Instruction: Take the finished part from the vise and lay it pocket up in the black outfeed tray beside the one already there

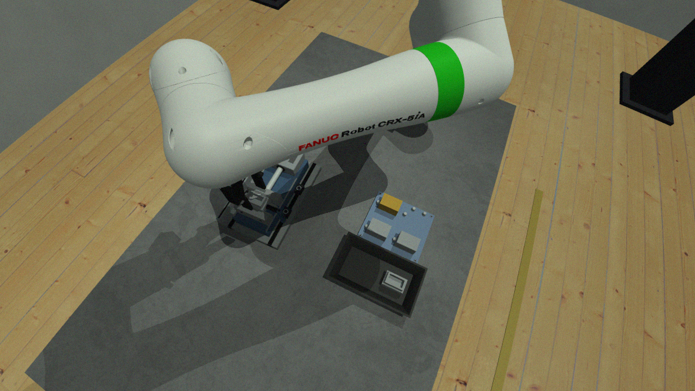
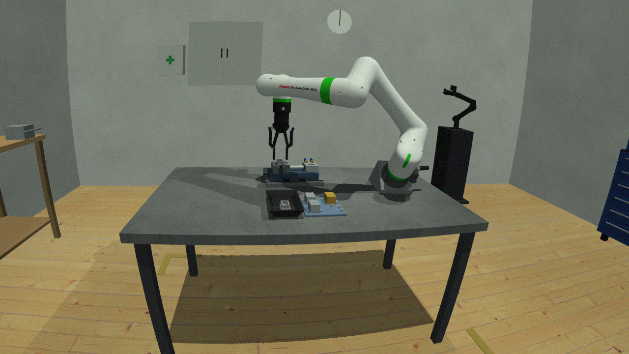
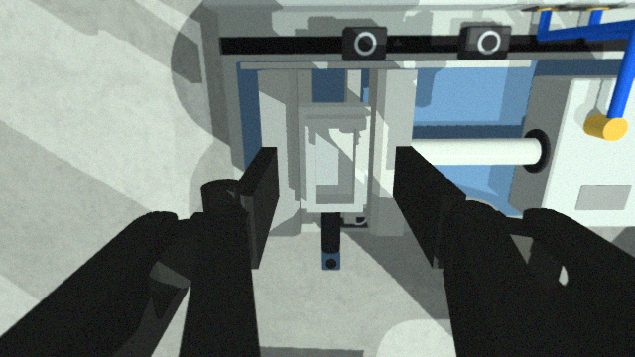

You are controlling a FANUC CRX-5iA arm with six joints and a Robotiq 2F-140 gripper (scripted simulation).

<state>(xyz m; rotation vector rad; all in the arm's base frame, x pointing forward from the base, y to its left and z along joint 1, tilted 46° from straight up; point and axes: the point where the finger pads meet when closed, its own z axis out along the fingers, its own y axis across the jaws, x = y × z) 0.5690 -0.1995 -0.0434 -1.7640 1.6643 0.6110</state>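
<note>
The finished part (image 3: 333,159), a light grey block with a pocket on top, sits clamped between the jaws of the blue vise (image 3: 446,99). It also shows in the top view (image 1: 257,196). My gripper (image 3: 335,172) is partly open and empty. It hangs straight above the part, one black finger on each side, clear of the vise (image 2: 292,171) in the exterior view, where the gripper (image 2: 279,155) stands a little above it. The black outfeed tray (image 1: 374,279) holds one pocketed block (image 1: 394,281) lying flat at its right end.
A blue fixture plate (image 1: 396,223) behind the tray carries two plain grey blocks (image 1: 378,227) (image 1: 408,240), upright, and a yellow block (image 1: 391,202). The vise screw (image 3: 471,151) and blue handles with a yellow knob (image 3: 605,126) lie to the right of the part.
</note>
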